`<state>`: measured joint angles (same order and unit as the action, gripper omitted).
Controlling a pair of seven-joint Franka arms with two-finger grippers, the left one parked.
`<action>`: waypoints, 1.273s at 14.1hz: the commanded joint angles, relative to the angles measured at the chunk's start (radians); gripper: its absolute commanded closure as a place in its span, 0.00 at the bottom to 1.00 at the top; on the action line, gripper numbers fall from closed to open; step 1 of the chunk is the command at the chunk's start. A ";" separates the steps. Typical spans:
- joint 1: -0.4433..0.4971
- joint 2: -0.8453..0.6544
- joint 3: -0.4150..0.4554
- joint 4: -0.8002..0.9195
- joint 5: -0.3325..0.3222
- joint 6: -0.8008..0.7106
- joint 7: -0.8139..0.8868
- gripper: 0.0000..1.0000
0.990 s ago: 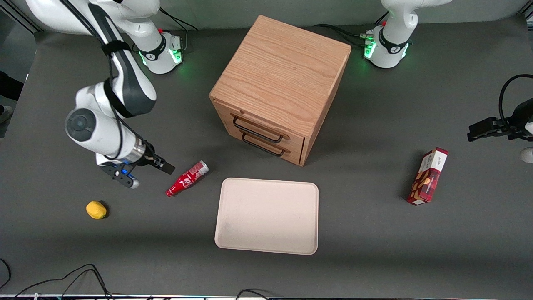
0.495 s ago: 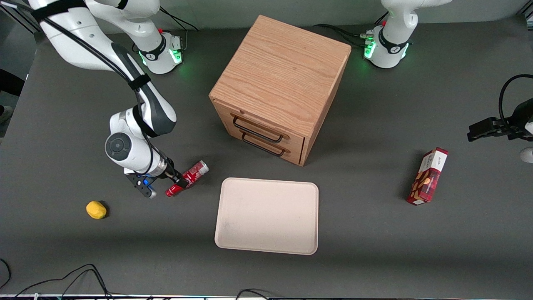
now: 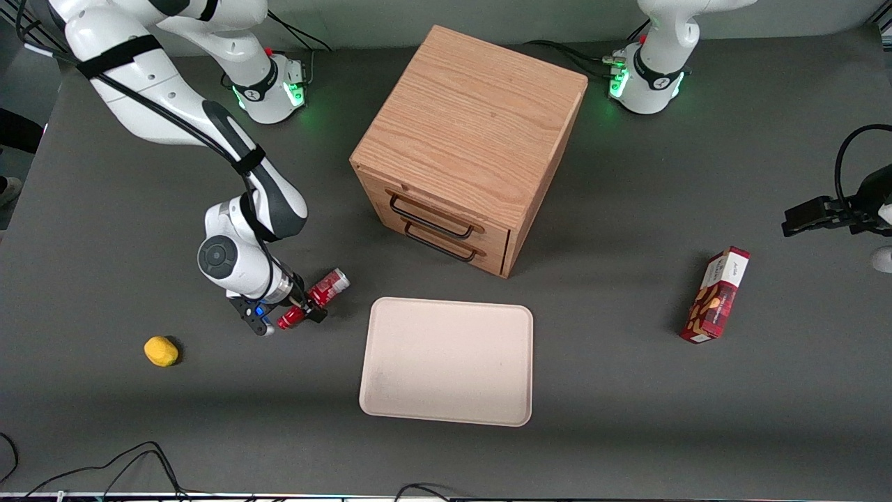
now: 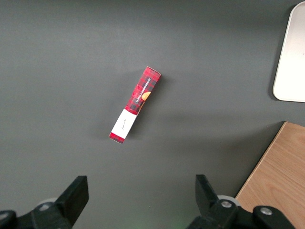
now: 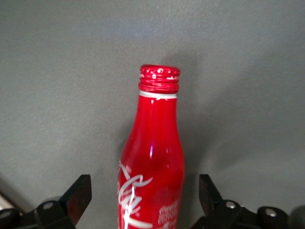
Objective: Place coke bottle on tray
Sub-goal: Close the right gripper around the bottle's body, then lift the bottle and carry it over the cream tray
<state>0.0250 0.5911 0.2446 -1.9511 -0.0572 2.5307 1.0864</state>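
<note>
The coke bottle (image 3: 322, 292) lies on its side on the dark table, its red cap end nearer the front camera and its silvery base toward the drawer cabinet. My right gripper (image 3: 304, 305) is down over the bottle's middle, open, with a finger on each side and clear gaps to the bottle. In the right wrist view the bottle (image 5: 152, 162) lies between the two black fingers (image 5: 78, 193), which do not touch it. The cream tray (image 3: 447, 360) lies flat on the table beside the bottle, a little nearer the front camera, with nothing on it.
A wooden two-drawer cabinet (image 3: 470, 143) stands farther from the front camera than the tray. A yellow lemon (image 3: 161, 351) lies toward the working arm's end. A red snack box (image 3: 716, 294) lies toward the parked arm's end, also in the left wrist view (image 4: 135, 104).
My gripper has moved from beside the bottle, toward the tray, and come down over it, so that its fingers now straddle the bottle. The bottle has not moved.
</note>
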 commanded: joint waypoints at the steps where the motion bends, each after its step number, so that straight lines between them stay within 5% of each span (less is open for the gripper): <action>1: 0.006 0.018 0.002 0.009 -0.021 0.023 0.053 0.16; 4: 0.006 0.018 0.004 0.011 -0.021 0.022 0.053 0.79; 6: 0.006 0.004 0.004 0.011 -0.021 0.014 0.050 1.00; 11: 0.006 -0.066 0.019 0.087 -0.032 -0.079 -0.048 1.00; 18: 0.056 0.027 0.044 0.669 -0.053 -0.613 -0.256 1.00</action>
<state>0.0505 0.5357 0.2886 -1.4827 -0.0903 2.0320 0.9049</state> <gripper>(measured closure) 0.441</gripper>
